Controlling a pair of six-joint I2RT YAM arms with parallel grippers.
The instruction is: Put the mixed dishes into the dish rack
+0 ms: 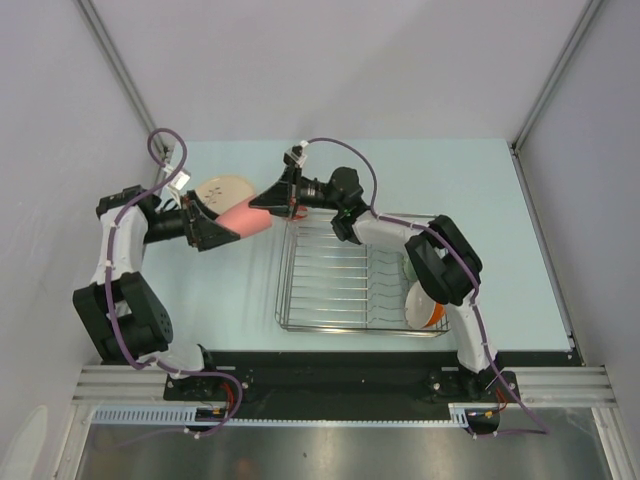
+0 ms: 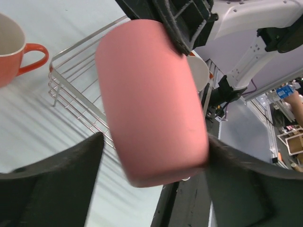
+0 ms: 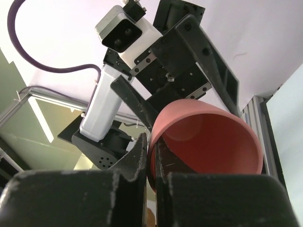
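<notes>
The right gripper is pinching the rim of the pink cup, jaws clamped on the cup wall, holding it in the air just left of the far-left corner of the dish rack. The left gripper is straddling the cup's body with its fingers apart. The orange mug is standing on the table near the rack's corner, and a leaf-motif plate is lying just beyond the cup.

— Where's your pink cup?
— Aloft on its side, just left of the dish rack. Your orange white-lined bowl stands on edge at the rack's right end. The leaf-motif plate lies flat beyond the cup.
</notes>
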